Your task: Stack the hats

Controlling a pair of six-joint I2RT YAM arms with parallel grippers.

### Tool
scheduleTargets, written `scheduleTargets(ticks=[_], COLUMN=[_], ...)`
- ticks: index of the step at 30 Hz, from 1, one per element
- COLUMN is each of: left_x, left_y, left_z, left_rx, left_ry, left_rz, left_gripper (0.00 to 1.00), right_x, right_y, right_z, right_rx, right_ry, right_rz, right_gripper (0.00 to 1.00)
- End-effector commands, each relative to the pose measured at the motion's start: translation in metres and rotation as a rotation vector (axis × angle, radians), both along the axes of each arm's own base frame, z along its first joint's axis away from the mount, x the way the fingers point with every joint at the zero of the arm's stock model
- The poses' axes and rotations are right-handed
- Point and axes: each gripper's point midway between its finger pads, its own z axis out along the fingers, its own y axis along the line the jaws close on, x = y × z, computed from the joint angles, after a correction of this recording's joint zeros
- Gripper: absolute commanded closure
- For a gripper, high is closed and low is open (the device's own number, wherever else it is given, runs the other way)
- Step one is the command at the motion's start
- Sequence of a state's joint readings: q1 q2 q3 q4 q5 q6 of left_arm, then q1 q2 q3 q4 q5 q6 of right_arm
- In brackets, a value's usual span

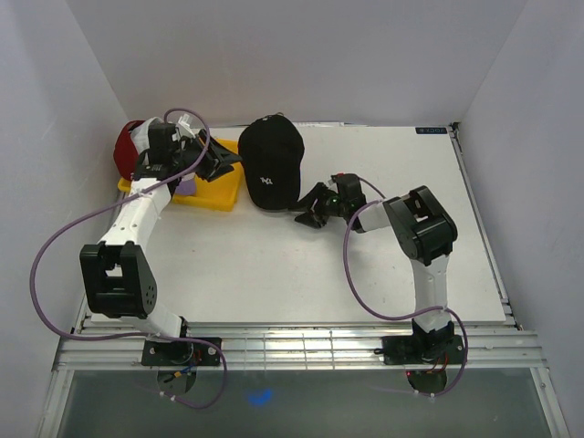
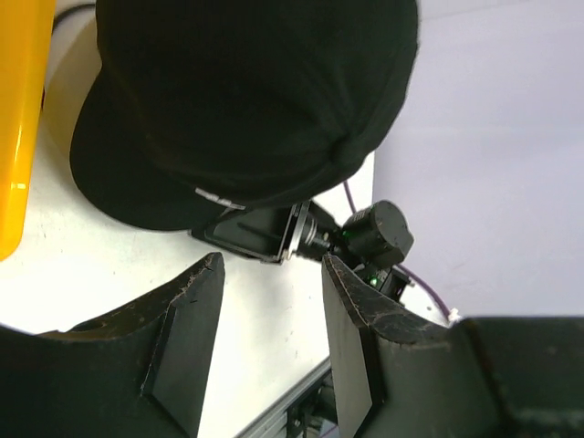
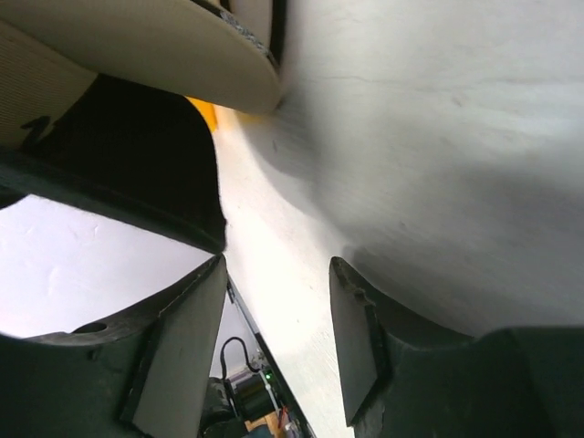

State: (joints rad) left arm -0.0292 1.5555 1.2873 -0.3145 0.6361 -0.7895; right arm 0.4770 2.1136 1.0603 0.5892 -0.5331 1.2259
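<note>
Black fabric baseball cap [image 1: 269,160], curved brim and a white NY mark toward the arms, sits on the white worktop [image 1: 383,265] just right of a flat yellow tray [image 1: 217,195]; a red fabric cap [image 1: 126,146] lies behind the left arm. The left wrist view has the left arm's fingers [image 2: 187,328] spread wide, empty, near the black cap. The right wrist view has the right arm's fingers [image 3: 178,351] wide, empty, below a cream curved brim [image 3: 137,46] hidden from above.

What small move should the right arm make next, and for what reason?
Probably ease the right gripper forward to the brim of the black fabric baseball cap and close there. Its jaws stand open and empty just beside that brim, while the left gripper, also open, is by the flat yellow tray.
</note>
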Motion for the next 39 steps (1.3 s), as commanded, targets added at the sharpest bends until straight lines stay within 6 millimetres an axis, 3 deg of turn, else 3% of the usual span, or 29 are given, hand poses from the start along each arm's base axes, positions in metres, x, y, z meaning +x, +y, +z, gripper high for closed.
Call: scheduleTargets(ticks=[1, 6, 8, 9, 10, 12, 13, 14, 16, 18, 19, 20, 21, 22, 25, 26, 28, 29, 30, 32, 39], left_x=[0.015, 0.026, 0.021, 0.025, 0.018, 0.008, 0.003, -0.002, -0.011, -0.014, -0.017, -0.017, -0.015, -0.010, 0.005, 0.013, 0.022, 0.030, 0.035, 0.040, 0.058], left_y=[0.005, 0.017, 0.024, 0.039, 0.049, 0.069, 0.087, 0.096, 0.118, 0.133, 0.138, 0.142, 0.143, 0.159, 0.164, 0.167, 0.176, 0.180, 0.188, 0.193, 0.205], left_z=[0.040, 0.068, 0.073, 0.077, 0.071, 0.077, 0.068, 0.066, 0.052, 0.035, 0.029, 0.023, 0.022, 0.021, 0.028, 0.021, 0.032, 0.020, 0.031, 0.013, -0.008], left_rx=[0.016, 0.059, 0.105, 0.168, 0.210, 0.279, 0.354, 0.389, 0.487, 0.541, 0.561, 0.587, 0.596, 0.601, 0.619, 0.634, 0.677, 0.703, 0.732, 0.779, 0.876], left_ry=[-0.115, -0.190, -0.193, -0.206, -0.162, -0.156, -0.121, -0.105, -0.052, 0.016, 0.043, 0.052, 0.048, 0.047, 0.020, 0.039, 0.027, 0.065, 0.055, 0.119, 0.152], left_rz=[0.045, 0.118, 0.149, 0.221, 0.263, 0.360, 0.437, 0.471, 0.531, 0.562, 0.569, 0.573, 0.577, 0.612, 0.614, 0.614, 0.633, 0.636, 0.664, 0.649, 0.623], left_gripper=[0.43, 0.44, 0.44, 0.44, 0.44, 0.44, 0.48, 0.50, 0.52, 0.53, 0.53, 0.53, 0.53, 0.53, 0.54, 0.54, 0.54, 0.54, 0.54, 0.55, 0.55], right_x=[-0.004, -0.010, -0.013, -0.014, -0.017, -0.017, -0.017, -0.021, -0.018, -0.021, -0.023, -0.025, -0.028, -0.033, -0.045, -0.048, -0.054, -0.056, -0.057, -0.058, -0.060], right_y=[-0.009, -0.027, -0.030, -0.032, -0.035, -0.039, -0.041, -0.045, -0.047, -0.048, -0.042, -0.040, -0.039, -0.033, -0.025, -0.025, -0.023, -0.025, -0.026, -0.027, -0.026], right_z=[0.024, 0.038, 0.050, 0.052, 0.060, 0.069, 0.083, 0.082, 0.107, 0.115, 0.132, 0.137, 0.139, 0.147, 0.153, 0.150, 0.152, 0.150, 0.148, 0.152, 0.162], right_rx=[-0.021, -0.096, -0.105, -0.113, -0.123, -0.160, -0.166, -0.202, -0.224, -0.263, -0.261, -0.272, -0.292, -0.286, -0.281, -0.285, -0.282, -0.286, -0.289, -0.290, -0.268], right_ry=[-0.079, -0.143, -0.174, -0.180, -0.192, -0.245, -0.279, -0.287, -0.355, -0.385, -0.429, -0.442, -0.453, -0.479, -0.502, -0.497, -0.507, -0.505, -0.503, -0.517, -0.533], right_rz=[0.022, 0.025, 0.034, 0.037, 0.039, 0.047, 0.046, 0.061, 0.052, 0.066, 0.077, 0.085, 0.095, 0.110, 0.136, 0.140, 0.151, 0.151, 0.151, 0.149, 0.158], right_gripper=[0.44, 0.41, 0.41, 0.41, 0.41, 0.41, 0.42, 0.42, 0.44, 0.44, 0.44, 0.44, 0.44, 0.44, 0.45, 0.46, 0.47, 0.47, 0.47, 0.47, 0.48])
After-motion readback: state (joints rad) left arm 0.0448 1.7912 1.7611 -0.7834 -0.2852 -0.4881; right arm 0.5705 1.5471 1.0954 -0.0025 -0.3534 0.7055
